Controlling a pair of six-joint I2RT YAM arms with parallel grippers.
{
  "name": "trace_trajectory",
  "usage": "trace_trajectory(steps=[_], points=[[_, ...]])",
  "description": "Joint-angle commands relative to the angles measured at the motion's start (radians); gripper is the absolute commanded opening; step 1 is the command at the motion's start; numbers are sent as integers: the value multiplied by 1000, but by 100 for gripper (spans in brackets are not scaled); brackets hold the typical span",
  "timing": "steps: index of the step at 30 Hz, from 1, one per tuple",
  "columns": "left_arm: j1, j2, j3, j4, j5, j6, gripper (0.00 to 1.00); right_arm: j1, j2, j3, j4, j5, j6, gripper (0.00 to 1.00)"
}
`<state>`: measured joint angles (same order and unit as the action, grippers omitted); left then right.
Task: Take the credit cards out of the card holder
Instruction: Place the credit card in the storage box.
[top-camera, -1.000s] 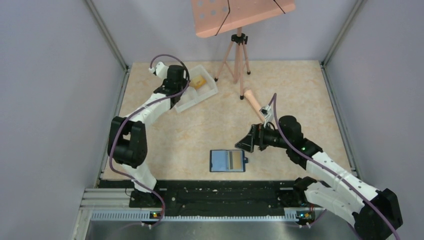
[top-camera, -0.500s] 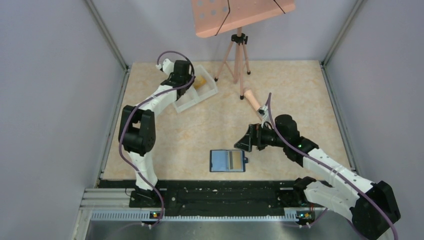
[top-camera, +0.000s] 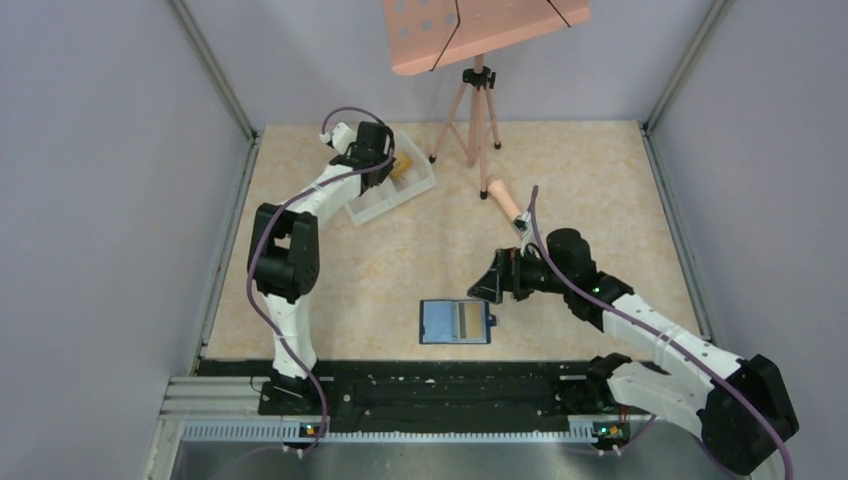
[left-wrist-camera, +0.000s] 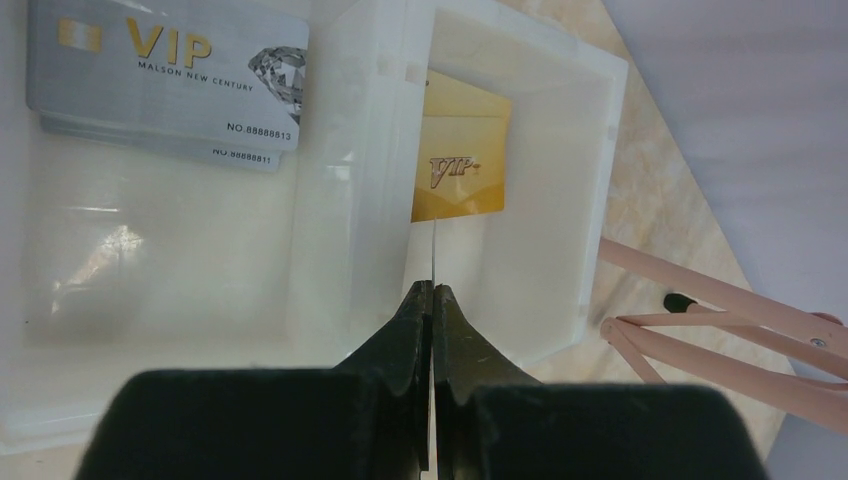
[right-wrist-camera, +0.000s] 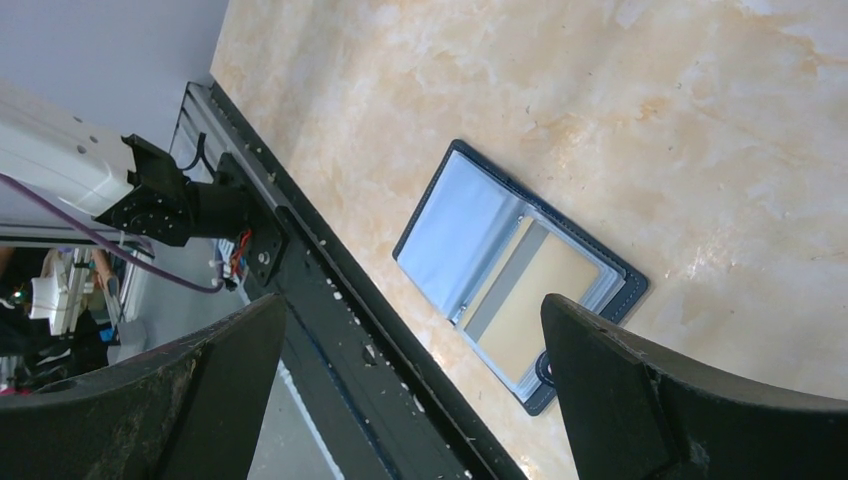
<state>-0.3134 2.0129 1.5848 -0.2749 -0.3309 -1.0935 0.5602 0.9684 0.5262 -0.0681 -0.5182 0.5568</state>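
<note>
Card holder (top-camera: 456, 322) open on the near tabletop (top-camera: 400, 250), right jaws spread wide by its far right corner, left jaws pinched on a thin card (left-wrist-camera: 434, 250) edge-on over the far-left tray (top-camera: 372, 205), yellow card (left-wrist-camera: 460, 160) and grey cards (left-wrist-camera: 170, 75) inside.

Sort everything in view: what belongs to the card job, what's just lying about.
Job: open blue card holder; grey VIP cards and gold VIP card, in separate compartments of the white tray; thin card pinched edge-on in the left gripper; right gripper, open, facing the holder.
Lying about: pink tripod stand; pink stick on the table.
</note>
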Motion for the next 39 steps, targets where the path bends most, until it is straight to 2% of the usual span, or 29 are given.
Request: trace_trajectory(steps=[1, 19, 39], points=[[-7, 19, 49, -24, -24, -17, 0, 6, 9, 55, 44, 4, -23, 99], [-7, 80, 125, -38, -114, 48, 0, -3, 25, 64, 40, 1, -34, 99], [-16, 102, 134, 62, -155, 109, 0, -3, 36, 60, 51, -5, -34, 99]])
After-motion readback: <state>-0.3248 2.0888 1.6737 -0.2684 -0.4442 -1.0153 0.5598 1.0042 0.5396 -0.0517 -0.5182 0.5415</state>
